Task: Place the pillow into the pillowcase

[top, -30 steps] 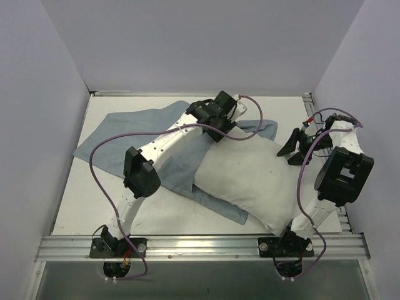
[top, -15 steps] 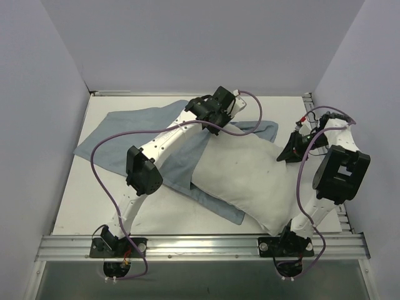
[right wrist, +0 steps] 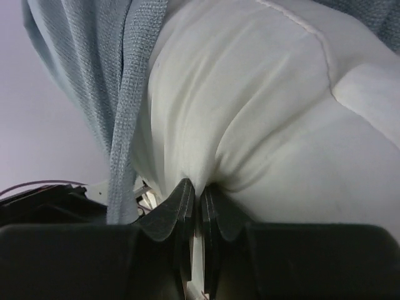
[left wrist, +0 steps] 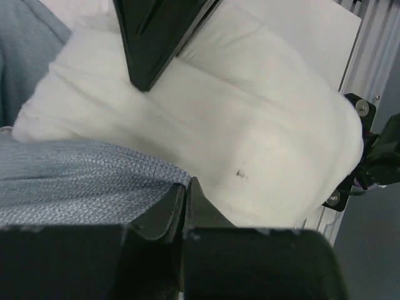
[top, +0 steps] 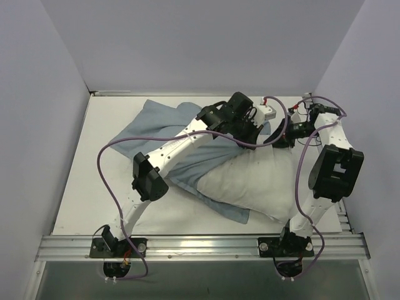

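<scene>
The white pillow (top: 250, 181) lies at the table's right middle, on top of the pale blue pillowcase (top: 156, 122), which spreads to the far left and shows under the pillow's near edge. My left gripper (top: 255, 128) is at the pillow's far end, shut on the pillowcase hem (left wrist: 150, 172), with the pillow (left wrist: 250, 125) right beyond it. Just to its right, my right gripper (top: 282, 136) is shut on a pinched fold of the pillow (right wrist: 250, 94) at the same far end. The pillowcase hem (right wrist: 128, 94) hangs beside that fold.
An aluminium rail (top: 200, 240) runs along the near edge, and another rail (left wrist: 375, 50) lines the table's right side. White walls close in the left, right and back. Purple cables (top: 103, 175) loop off both arms. A black wedge-shaped part (left wrist: 156, 31) hangs over the pillow.
Both grippers have closed. The left arm has swung right, dragging the pillowcase with it. The right gripper moved left and away onto the pillow's far end, which has bunched up.
</scene>
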Available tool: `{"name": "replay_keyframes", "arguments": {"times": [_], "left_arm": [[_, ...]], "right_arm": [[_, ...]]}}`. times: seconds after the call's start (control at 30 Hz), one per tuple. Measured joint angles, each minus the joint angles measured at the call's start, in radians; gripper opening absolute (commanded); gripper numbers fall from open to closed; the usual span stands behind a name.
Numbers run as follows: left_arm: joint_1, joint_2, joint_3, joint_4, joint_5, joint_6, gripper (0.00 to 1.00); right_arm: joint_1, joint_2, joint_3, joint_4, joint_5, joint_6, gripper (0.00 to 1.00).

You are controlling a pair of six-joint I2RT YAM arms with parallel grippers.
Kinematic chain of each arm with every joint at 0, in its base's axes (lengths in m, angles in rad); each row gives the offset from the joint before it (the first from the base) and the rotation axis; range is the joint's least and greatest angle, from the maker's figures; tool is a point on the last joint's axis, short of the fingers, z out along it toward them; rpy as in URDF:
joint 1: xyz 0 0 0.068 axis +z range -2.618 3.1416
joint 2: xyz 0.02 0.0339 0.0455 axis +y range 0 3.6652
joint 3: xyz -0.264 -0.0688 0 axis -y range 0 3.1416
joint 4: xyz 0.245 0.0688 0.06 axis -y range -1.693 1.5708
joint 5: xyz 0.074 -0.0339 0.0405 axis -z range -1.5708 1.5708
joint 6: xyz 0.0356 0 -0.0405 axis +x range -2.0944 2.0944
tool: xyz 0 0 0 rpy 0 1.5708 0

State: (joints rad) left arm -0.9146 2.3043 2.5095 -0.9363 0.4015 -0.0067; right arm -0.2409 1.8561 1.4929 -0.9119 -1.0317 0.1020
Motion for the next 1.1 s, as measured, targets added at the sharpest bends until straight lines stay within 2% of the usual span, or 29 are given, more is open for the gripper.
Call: {"name": "replay_keyframes", "arguments": {"times": [0.17, 0.2, 0.27, 0.3, 0.33, 0.4, 0.43, 0.47, 0.53, 0.57, 0.6, 0.7, 0.9, 1.1], "left_arm": [[0.043, 0.0, -0.096, 0.038, -0.025, -0.045, 0.01], [0.057, 0.0, -0.114, 0.043, -0.029, -0.044, 0.03], [0.089, -0.007, -0.148, 0.058, -0.033, -0.026, 0.16], [0.101, -0.017, -0.172, 0.067, -0.039, -0.012, 0.25], [0.111, -0.035, -0.203, 0.072, -0.042, 0.006, 0.44], [0.123, -0.084, -0.27, 0.076, -0.047, 0.043, 0.54], [0.126, -0.124, -0.322, 0.085, -0.055, 0.055, 0.58], [0.132, -0.179, -0.386, 0.084, -0.064, 0.071, 0.69], [0.137, -0.279, -0.493, 0.085, -0.1, 0.083, 0.7], [0.139, -0.331, -0.537, 0.079, -0.121, 0.088, 0.71], [0.141, -0.385, -0.576, 0.075, -0.147, 0.093, 0.71], [0.145, -0.477, -0.618, 0.072, -0.193, 0.096, 0.71], [0.144, -0.51, -0.685, 0.072, -0.191, 0.094, 0.73], [0.132, -0.524, -0.846, 0.035, -0.132, 0.103, 0.77]], "right_arm": [[-0.042, 0.0, 0.01, 0.049, -0.005, 0.034, 0.0], [-0.053, 0.0, 0.01, 0.057, -0.003, 0.035, 0.0], [-0.064, 0.0, 0.01, 0.07, 0.01, 0.037, 0.0], [-0.065, 0.0, 0.009, 0.076, 0.017, 0.037, 0.0], [-0.064, -0.001, 0.005, 0.081, 0.024, 0.037, 0.0], [-0.064, -0.004, -0.013, 0.091, 0.033, 0.037, 0.01], [-0.065, -0.01, -0.028, 0.097, 0.037, 0.036, 0.06], [-0.066, -0.017, -0.045, 0.098, 0.041, 0.036, 0.1], [-0.068, -0.037, -0.081, 0.098, 0.056, 0.035, 0.18], [-0.071, -0.048, -0.094, 0.097, 0.06, 0.035, 0.27], [-0.074, -0.058, -0.103, 0.092, 0.064, 0.035, 0.48], [-0.085, -0.08, -0.108, 0.079, 0.075, 0.027, 0.72], [-0.119, -0.088, -0.079, -0.024, 0.116, -0.073, 0.98], [-0.187, -0.088, -0.074, -0.175, 0.226, -0.251, 1.0]]}}
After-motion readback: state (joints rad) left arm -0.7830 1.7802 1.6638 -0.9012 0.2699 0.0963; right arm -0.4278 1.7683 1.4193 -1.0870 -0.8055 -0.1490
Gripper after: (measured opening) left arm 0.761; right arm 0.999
